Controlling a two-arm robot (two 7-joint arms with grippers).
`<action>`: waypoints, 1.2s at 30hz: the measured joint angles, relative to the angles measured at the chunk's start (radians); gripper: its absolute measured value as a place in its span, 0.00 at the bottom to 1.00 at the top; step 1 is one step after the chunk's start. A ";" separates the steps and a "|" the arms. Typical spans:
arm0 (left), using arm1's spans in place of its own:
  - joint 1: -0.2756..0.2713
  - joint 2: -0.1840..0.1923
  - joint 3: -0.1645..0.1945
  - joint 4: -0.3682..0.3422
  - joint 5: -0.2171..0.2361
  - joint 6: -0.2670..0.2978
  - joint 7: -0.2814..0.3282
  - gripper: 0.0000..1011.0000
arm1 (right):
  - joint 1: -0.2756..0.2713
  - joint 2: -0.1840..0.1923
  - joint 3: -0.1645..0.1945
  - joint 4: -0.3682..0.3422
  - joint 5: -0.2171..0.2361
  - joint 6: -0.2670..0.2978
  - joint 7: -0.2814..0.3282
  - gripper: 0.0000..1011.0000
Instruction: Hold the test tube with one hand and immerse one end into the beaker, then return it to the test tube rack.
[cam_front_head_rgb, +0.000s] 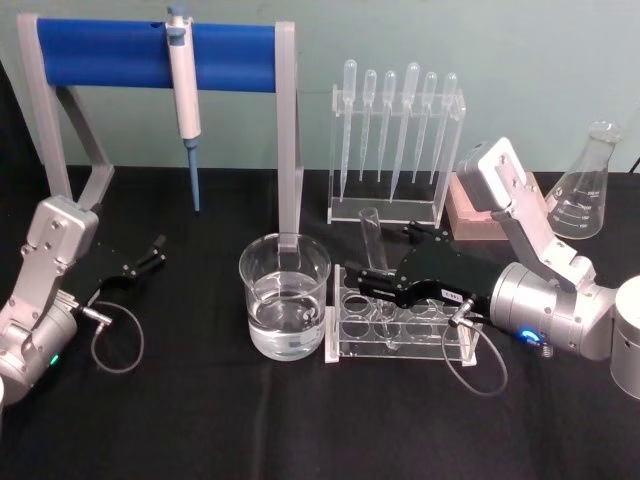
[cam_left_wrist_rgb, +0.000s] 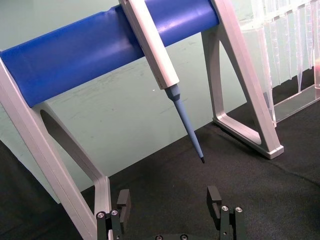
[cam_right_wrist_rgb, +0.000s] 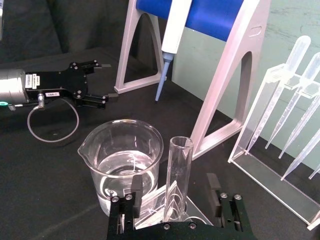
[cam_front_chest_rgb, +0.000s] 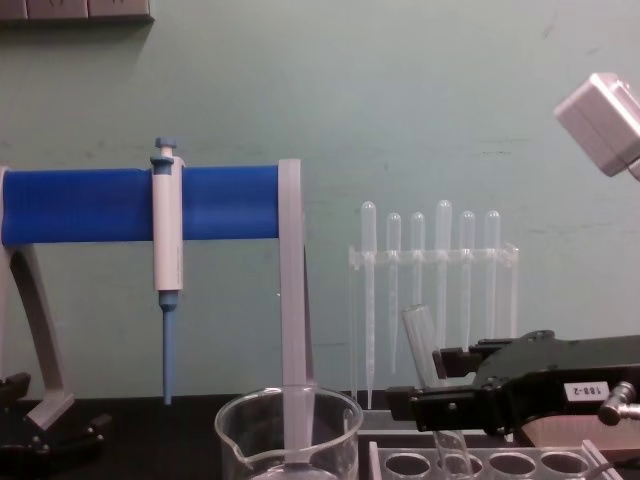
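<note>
Test tube (cam_front_head_rgb: 372, 235) leaning in rack (cam_front_head_rgb: 400, 345), straddled by closing right gripper (cam_right_wrist_rgb: 173, 184). Beaker (cam_front_head_rgb: 285, 300) just beside rack; pipettes (cam_front_head_rgb: 400, 120) behind. Left gripper (cam_front_head_rgb: 152, 250) released, parked left. Black tabletop (cam_front_head_rgb: 200, 420), green wall (cam_front_head_rgb: 500, 40).

Head view looks down on the whole table (cam_front_head_rgb: 250, 430); chest view sits low and near, facing the far wall (cam_front_chest_rgb: 400, 100); both wrist views closely face the far blue-barred stand (cam_left_wrist_rgb: 100, 55); all four share it.

Silver left arm (cam_front_head_rgb: 45, 262) and right arm (cam_front_head_rgb: 545, 300) carry black jaws (looped grey cables (cam_front_head_rgb: 115, 345), white labels (cam_front_chest_rgb: 585, 392)).
</note>
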 joint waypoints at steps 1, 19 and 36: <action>0.000 0.000 0.000 0.000 0.000 0.000 0.000 0.99 | -0.001 -0.002 0.001 0.001 -0.002 0.000 0.000 0.78; 0.000 0.000 0.000 0.000 0.000 0.000 0.000 0.99 | -0.031 -0.023 0.031 -0.003 -0.008 -0.026 -0.008 0.24; 0.000 0.000 0.000 0.000 0.000 0.000 0.000 0.99 | -0.154 -0.030 0.147 -0.151 0.071 -0.117 -0.077 0.22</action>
